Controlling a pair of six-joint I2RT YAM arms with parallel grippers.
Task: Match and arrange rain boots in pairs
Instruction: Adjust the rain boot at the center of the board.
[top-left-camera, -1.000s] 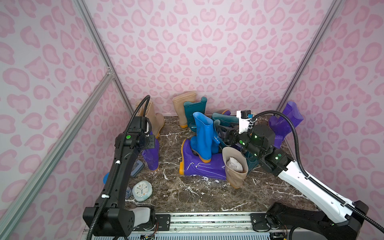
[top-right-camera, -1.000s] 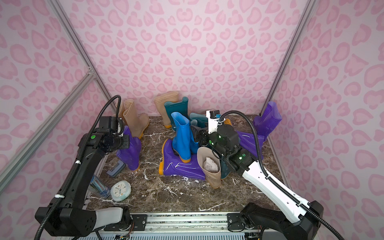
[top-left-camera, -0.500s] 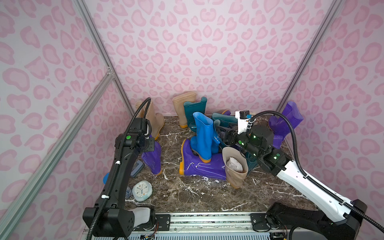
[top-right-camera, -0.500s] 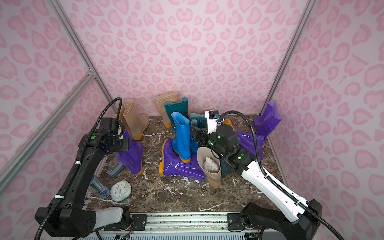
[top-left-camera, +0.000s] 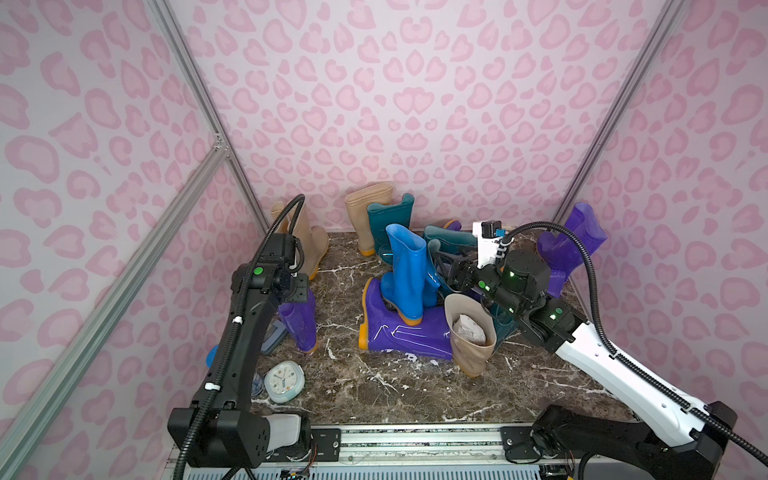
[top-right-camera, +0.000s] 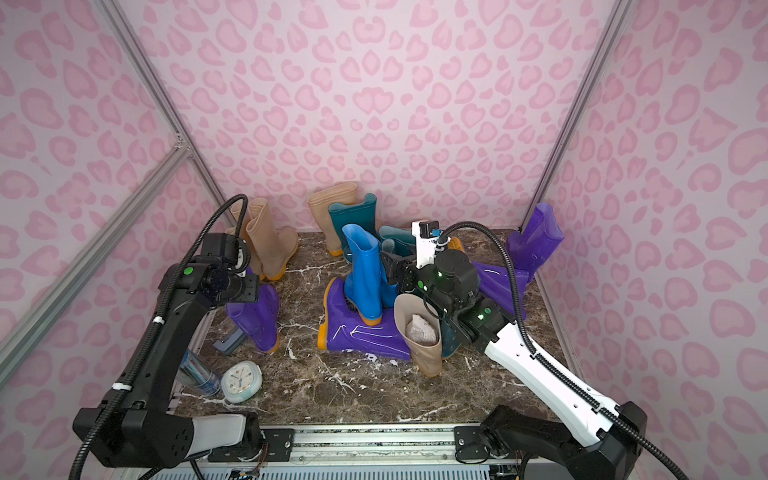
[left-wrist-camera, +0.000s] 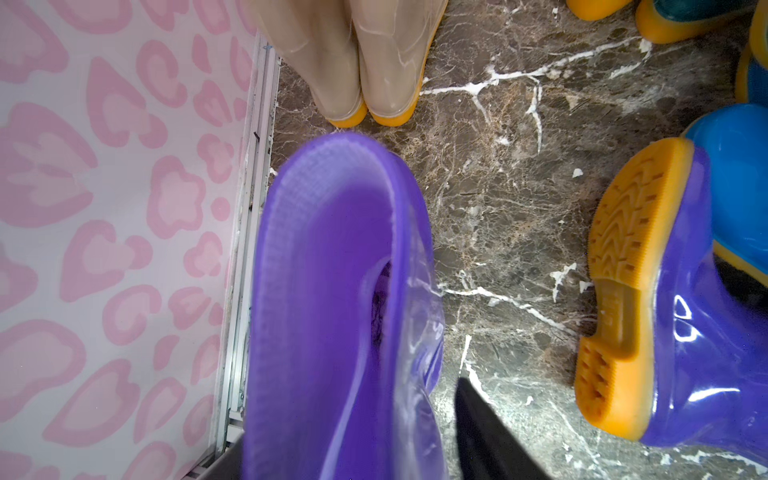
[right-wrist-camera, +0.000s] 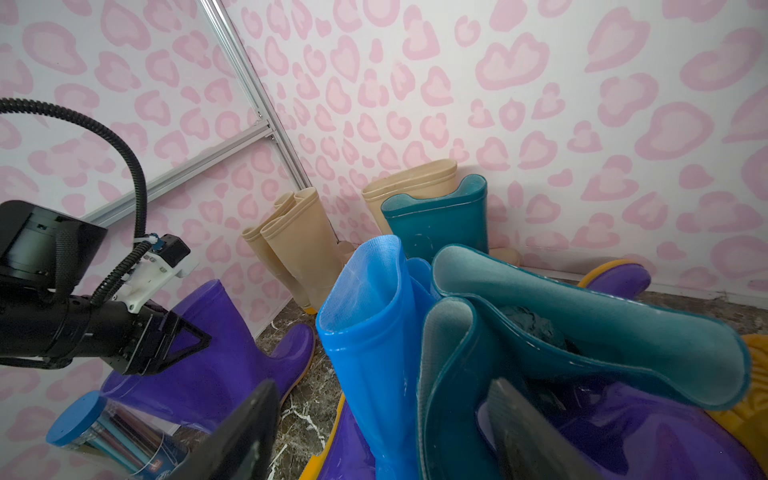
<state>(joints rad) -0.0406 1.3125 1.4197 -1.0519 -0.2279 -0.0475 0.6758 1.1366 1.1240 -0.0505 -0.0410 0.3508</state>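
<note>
**Left gripper** (top-right-camera: 249, 291): open, jaws astride the shaft top of the upright purple boot (top-right-camera: 255, 322). One finger (left-wrist-camera: 482, 419) is just clear of the rim. This boot stands on the desk (top-left-camera: 415, 395) at 9 o'clock, close to the side wall. The beige pair (top-left-camera: 309, 239) stands at 11 o'clock.

**Right gripper** (top-left-camera: 442, 270): open, fingers spread wide, nothing clamped. It is at the shaft tops of the blue boot (top-left-camera: 405, 274) and a folded teal boot (right-wrist-camera: 582, 332), at desk centre.

**Other boots:** The blue boot stands on the lying purple boot (top-left-camera: 399, 334). A beige boot (top-left-camera: 469, 338) with paper inside leans at 5 o'clock of that pile. The corner purple boot (top-left-camera: 575, 237) leans at 2 o'clock.
</note>
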